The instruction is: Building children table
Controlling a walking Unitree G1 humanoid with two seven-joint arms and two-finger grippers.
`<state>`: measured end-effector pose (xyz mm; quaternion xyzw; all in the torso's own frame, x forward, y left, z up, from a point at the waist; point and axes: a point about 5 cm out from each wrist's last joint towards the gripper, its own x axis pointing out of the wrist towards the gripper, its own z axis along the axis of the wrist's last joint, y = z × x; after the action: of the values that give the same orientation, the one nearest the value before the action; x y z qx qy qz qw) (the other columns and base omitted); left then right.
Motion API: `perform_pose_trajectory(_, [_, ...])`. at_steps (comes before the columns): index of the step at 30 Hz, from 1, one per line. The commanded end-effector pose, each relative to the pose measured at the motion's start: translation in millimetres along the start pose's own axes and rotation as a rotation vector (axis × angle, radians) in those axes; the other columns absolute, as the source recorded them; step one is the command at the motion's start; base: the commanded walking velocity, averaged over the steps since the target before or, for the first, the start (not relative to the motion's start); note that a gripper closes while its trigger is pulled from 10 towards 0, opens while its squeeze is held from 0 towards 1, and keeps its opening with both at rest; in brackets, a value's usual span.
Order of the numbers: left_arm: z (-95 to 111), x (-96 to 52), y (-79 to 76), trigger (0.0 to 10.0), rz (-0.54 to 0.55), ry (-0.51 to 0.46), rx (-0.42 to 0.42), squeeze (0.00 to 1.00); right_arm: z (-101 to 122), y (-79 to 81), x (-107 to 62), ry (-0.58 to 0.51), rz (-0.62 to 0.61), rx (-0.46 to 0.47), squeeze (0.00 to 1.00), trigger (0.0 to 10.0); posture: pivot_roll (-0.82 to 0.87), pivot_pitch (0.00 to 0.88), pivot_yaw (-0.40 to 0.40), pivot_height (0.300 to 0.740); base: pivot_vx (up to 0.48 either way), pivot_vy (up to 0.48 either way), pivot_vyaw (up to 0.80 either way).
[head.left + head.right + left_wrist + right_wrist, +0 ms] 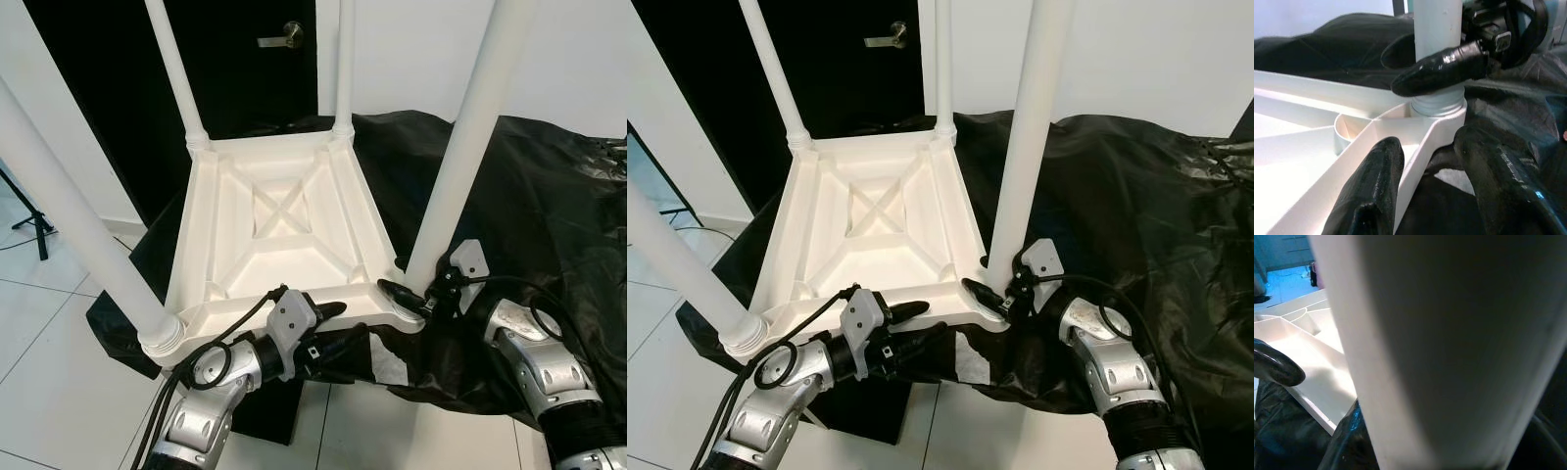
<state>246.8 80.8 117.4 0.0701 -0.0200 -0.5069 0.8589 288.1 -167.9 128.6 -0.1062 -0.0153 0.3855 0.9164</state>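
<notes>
Table [284,230]: white, upside down on black sheet [549,186], four legs up
Left gripper [338,328]: fingers spread astride the table's near rim, one inside, one outside
Right gripper [411,294]: closed around the base of the near right leg [460,157]
Behind: dark door [245,59]

Both silver arms reach forward, left tool [333,323] spread apart, right tool [407,294] closed around something.
</notes>
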Motion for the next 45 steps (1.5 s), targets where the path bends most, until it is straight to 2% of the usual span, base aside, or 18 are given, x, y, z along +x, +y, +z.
perform_pose_trajectory(1, [-7.0, -3.2, 6.3, 10.0, 0.120, 0.034, -0.017, 0.00, -12.7, 7.7, -3.0, 0.032, -0.051, 0.041, 0.00, 0.0, -0.03, 0.000, 0.015, 0.740, 0.000, 0.000, 0.00])
perform_pose_trajectory(4, [-8.2, -3.4, 6.1, 10.0, 0.106, 0.041, -0.015, 0.00, -16.2, 9.2, -3.3, 0.047, -0.117, 0.045, 0.00, 0.0, -0.03, 0.000, 0.013, 0.740, 0.000, 0.000, 0.00])
perform_pose_trajectory(5, [-7.8, -3.4, 6.8, 10.0, 0.107, 0.038, -0.012, 0.00, -16.5, 10.9, -3.3, 0.034, -0.146, 0.059, 0.00, 1.1, -0.03, 0.000, 0.015, 0.740, 0.000, 0.000, 0.00])
perform_pose_trajectory(6, [-7.5, -3.1, 7.2, 10.0, 0.107, 0.037, -0.011, 0.00, -18.0, 10.4, -3.5, 0.035, -0.211, 0.074, 0.00, 10.0, -0.03, 0.000, 0.015, 0.740, 0.000, 0.000, 0.00])
perform_pose_trajectory(7, [-7.5, -3.1, 7.2, 10.0, 0.107, 0.037, -0.011, 0.00, -18.0, 10.4, -3.5, 0.035, -0.211, 0.074, 0.00, 10.0, -0.03, 0.000, 0.015, 0.740, 0.000, 0.000, 0.00])
perform_pose_trajectory(8, [-7.3, -2.7, 7.4, 10.0, 0.100, 0.047, 0.013, 0.00, -21.3, 10.4, -4.3, 0.050, -0.318, 0.086, 0.00, 10.0, -0.03, 0.000, 0.017, 0.740, 0.000, 0.000, 0.00])
perform_pose_trajectory(14, [-8.3, -3.3, 8.3, 10.0, 0.097, 0.064, 0.033, 0.00, -28.1, 16.2, -2.2, 0.084, -0.574, 0.137, 0.00, 10.0, -0.04, 0.000, 0.017, 0.740, 0.000, 0.000, 0.00])
perform_pose_trajectory(17, [-7.9, -3.1, 8.5, 10.0, 0.098, 0.063, 0.034, 0.00, -28.9, 17.1, -1.7, 0.086, -0.609, 0.153, 0.00, 10.0, -0.04, 0.000, 0.017, 0.740, 0.000, 0.000, 0.00])
perform_pose_trajectory(22, [-4.6, -4.0, 8.6, 10.0, 0.090, 0.065, 0.049, 0.00, -25.9, 27.0, 1.9, 0.080, -0.829, 0.176, 0.00, 10.0, -0.04, 0.000, 0.017, 0.740, 0.000, 0.000, 0.00])
perform_pose_trajectory(28, [-2.9, -4.8, 9.5, 10.0, 0.092, 0.064, 0.048, 0.00, -21.4, 37.0, 6.4, 0.070, -0.894, 0.210, 0.00, 10.0, -0.03, 0.000, 0.015, 0.740, 0.000, 0.000, 0.00])
perform_pose_trajectory(34, [-1.2, -2.8, 10.3, 10.0, 0.090, 0.061, 0.049, 0.00, -18.6, 35.8, 7.2, 0.060, -0.890, 0.192, 0.00, 10.0, -0.04, 0.000, 0.016, 0.740, 0.000, 0.000, 0.00])
perform_pose_trajectory(35, [-0.5, -1.7, 11.2, 10.0, 0.093, 0.059, 0.049, 0.00, -17.2, 34.5, 7.5, 0.052, -0.886, 0.187, 0.31, 10.0, -0.04, 0.000, 0.015, 0.740, 0.000, 0.000, 0.00])
perform_pose_trajectory(36, [-0.5, -1.7, 11.2, 10.0, 0.093, 0.059, 0.049, 0.00, -17.2, 34.5, 7.5, 0.052, -0.886, 0.187, 0.31, 10.0, -0.04, 0.000, 0.015, 0.740, 0.000, 0.000, 0.00])
perform_pose_trajectory(37, [0.0, -1.0, 12.1, 10.0, 0.097, 0.058, 0.048, 0.00, -15.8, 33.9, 8.3, 0.046, -0.878, 0.185, 0.83, 10.0, -0.03, 0.000, 0.013, 0.740, 0.000, 0.000, 0.00])
perform_pose_trajectory(38, [0.0, -1.0, 12.1, 10.0, 0.097, 0.058, 0.048, 0.00, -15.8, 33.9, 8.3, 0.046, -0.878, 0.185, 0.83, 10.0, -0.03, 0.000, 0.013, 0.740, 0.000, 0.000, 0.00])
perform_pose_trajectory(39, [0.3, -0.7, 12.8, 10.0, 0.100, 0.058, 0.047, 0.00, -14.2, 33.6, 8.9, 0.040, -0.866, 0.178, 1.00, 10.0, -0.03, 0.000, 0.013, 0.740, 0.000, 0.000, 0.00])
perform_pose_trajectory(42, [0.7, -0.9, 13.1, 10.0, 0.104, 0.057, 0.046, 0.00, -10.4, 34.2, 8.7, 0.013, -0.800, 0.163, 1.00, 10.0, -0.03, 0.000, 0.008, 0.740, 0.000, 0.000, 0.00])
perform_pose_trajectory(45, [0.7, -2.6, 13.0, 10.0, 0.106, 0.058, 0.045, 0.00, -7.4, 34.4, 4.4, -0.019, -0.680, 0.136, 1.00, 10.0, -0.03, 0.000, 0.006, 0.740, 0.000, 0.000, 0.00])
